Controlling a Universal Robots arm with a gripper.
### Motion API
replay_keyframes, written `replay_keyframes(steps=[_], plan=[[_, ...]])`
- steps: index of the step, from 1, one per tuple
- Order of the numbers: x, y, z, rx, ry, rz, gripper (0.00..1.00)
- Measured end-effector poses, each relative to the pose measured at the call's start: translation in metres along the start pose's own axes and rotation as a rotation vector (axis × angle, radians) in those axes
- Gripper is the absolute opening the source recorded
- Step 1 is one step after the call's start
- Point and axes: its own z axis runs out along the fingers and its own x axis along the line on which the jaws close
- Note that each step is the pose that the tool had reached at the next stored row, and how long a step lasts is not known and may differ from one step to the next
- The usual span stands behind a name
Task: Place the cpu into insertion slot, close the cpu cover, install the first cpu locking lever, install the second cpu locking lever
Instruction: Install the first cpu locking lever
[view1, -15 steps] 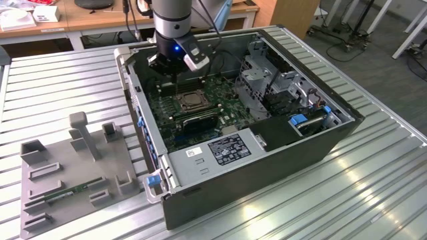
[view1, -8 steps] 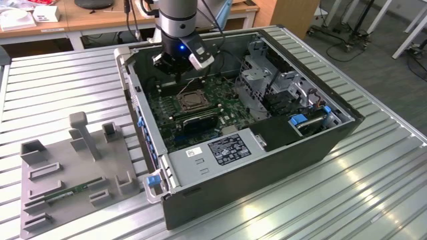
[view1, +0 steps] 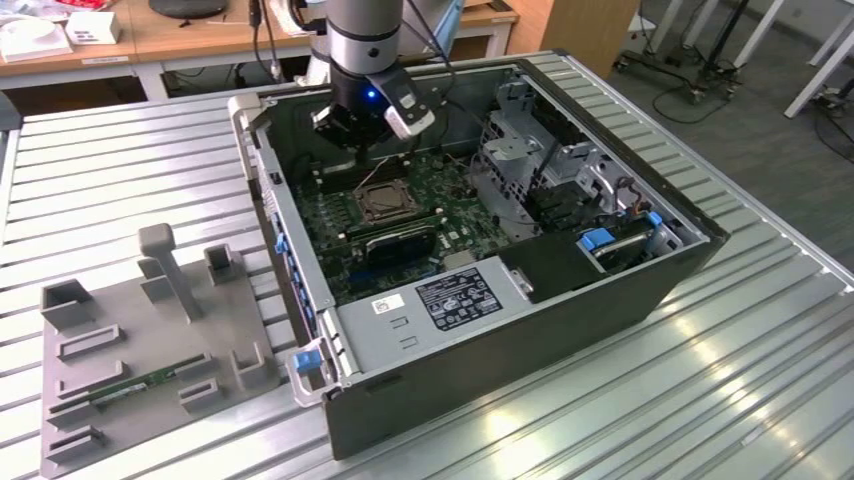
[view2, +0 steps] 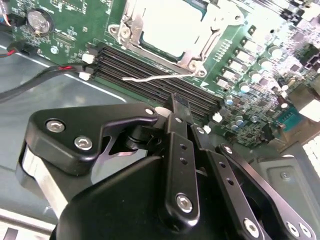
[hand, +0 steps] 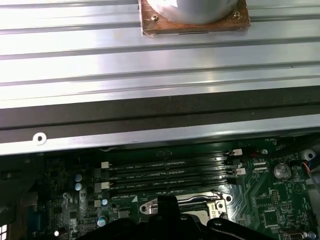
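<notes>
Exterior view: the tool (view1: 350, 148) hovers inside the open computer case (view1: 561, 330), with the socket (view1: 380, 203) at its 6 o'clock. Second wrist view: the tool (view2: 179, 102) looks closed and empty. The cpu (view2: 170, 22) lies flat, face up, square with no long axis, framed by the cpu cover (view2: 212, 25). The loose locking lever (view2: 150, 78) lies along the memory slots (view2: 115, 60) and likely wants steady pressing near its free end. First wrist view: the tool (hand: 167, 201) is near the socket.

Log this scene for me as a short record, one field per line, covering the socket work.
hand: over the motherboard, near the memory slots
cpu: seated in socket, pale face up
cpu cover: appears lowered around the cpu
locking lever: thin wire, sticking out over the memory slots, looks unlatched
computer case: open, on slatted table
grey fixture: at exterior view's left of case, holds green memory stick
</notes>
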Motion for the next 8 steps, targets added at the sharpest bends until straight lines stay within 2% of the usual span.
replay_keyframes(steps=[2, 6, 7, 8], plan=[[-0.0015, -0.0001, 0.0011, 0.0023, -0.0002, 0.0, 0.11], [-0.0041, -0.0002, 0.0031, 0.0284, -0.0028, -0.001, 0.11], [-0.0047, -0.0004, 0.004, 0.032, -0.0032, -0.002, 0.11], [-0.005, -0.0004, 0.0049, 0.0322, -0.0032, -0.002, 0.11]])
